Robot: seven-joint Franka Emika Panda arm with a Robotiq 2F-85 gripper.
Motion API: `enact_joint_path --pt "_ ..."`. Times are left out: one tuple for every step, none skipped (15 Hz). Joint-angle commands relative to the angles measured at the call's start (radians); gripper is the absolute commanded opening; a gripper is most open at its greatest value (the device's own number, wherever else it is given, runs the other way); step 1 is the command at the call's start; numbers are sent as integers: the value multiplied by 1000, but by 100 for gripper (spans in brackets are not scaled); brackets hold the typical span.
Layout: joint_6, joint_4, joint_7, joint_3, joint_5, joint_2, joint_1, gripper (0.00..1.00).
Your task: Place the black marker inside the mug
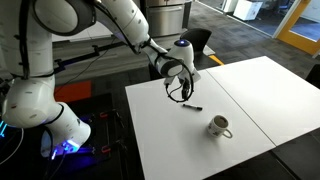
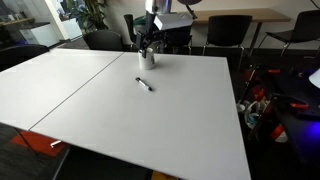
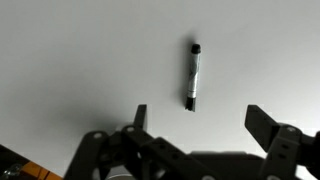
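Observation:
The black marker (image 1: 191, 106) lies flat on the white table (image 1: 250, 95). It also shows in an exterior view (image 2: 145, 84) and in the wrist view (image 3: 193, 75). The whitish-grey mug (image 1: 219, 126) stands upright on the table beyond the marker, handle to the side. It is partly in the wrist view. My gripper (image 1: 178, 88) hovers over the table just short of the marker, also seen in an exterior view (image 2: 148, 55). In the wrist view my gripper (image 3: 200, 120) is open and empty, with the marker lying just ahead of the gap between the fingers.
The table is made of two white tops joined by a seam (image 2: 90, 85). Office chairs (image 2: 228, 32) stand behind its far edge. The robot base (image 1: 70, 141) sits beside the table, with cables and gear on the floor (image 2: 275, 105).

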Motion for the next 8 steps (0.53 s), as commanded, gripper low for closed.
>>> enact_joint_path --pt "-5 114 48 -59 31 105 54 100" --pt "-7 142 54 -65 43 133 58 100" --pt "-10 168 66 -73 53 159 63 100" --pt "-26 198 64 -73 69 188 63 100" --pt "-31 226 61 -75 82 216 64 100" --pt "-38 253 58 -74 96 242 63 100" --pt "-44 280 50 -68 111 269 59 100" --pt "-52 308 45 -63 126 297 54 100"
